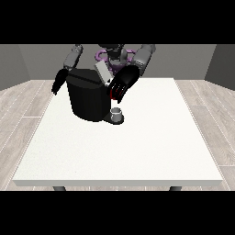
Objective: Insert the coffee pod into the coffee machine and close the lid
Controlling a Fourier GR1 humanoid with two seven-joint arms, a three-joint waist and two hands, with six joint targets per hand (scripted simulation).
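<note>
standing black coffee machine (87, 98), grey lid (102, 71) raised

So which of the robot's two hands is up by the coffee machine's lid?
The hand at the view's right. It hangs beside the raised lid of the coffee machine, above the small cup. The other hand is at the machine's left edge in the view.

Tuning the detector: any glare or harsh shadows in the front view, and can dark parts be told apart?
Front view: even light, no glare on the white table; no harsh shadows; the black hand at the view's right blends into the black coffee machine; the grey cup reads clearly.
</note>
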